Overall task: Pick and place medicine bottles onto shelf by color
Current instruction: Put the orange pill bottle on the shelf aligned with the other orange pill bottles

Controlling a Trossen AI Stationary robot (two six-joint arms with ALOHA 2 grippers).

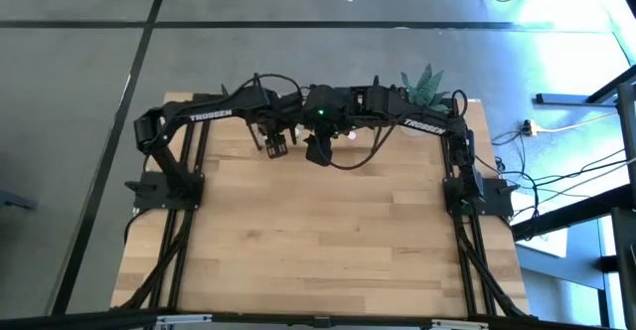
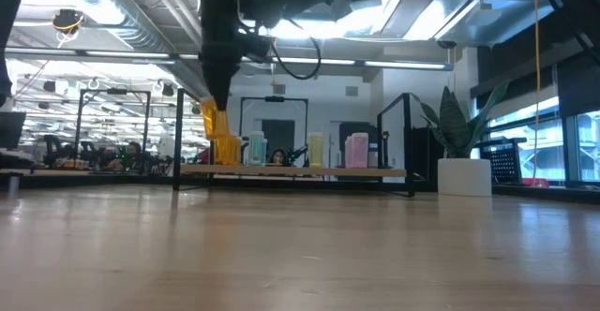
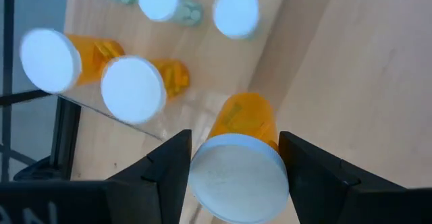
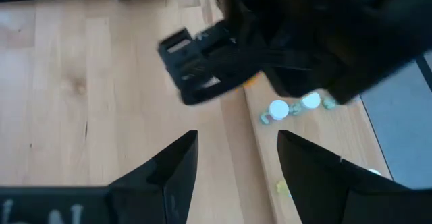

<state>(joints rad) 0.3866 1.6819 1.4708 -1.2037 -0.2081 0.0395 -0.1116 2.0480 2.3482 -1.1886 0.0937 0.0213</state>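
With your left gripper clamped on the orange bottle above the shelf, lower it upright beside the other orange bottles, keeping clear of your empty, parted right gripper.

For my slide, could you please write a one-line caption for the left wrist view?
Left gripper holds an orange medicine bottle by its white cap above the shelf, beside two orange bottles.

From above, both arms cover the shelf and its bottles. The left arm blocks part of the right wrist's sight, and the held orange bottle hides its lower body behind its cap.
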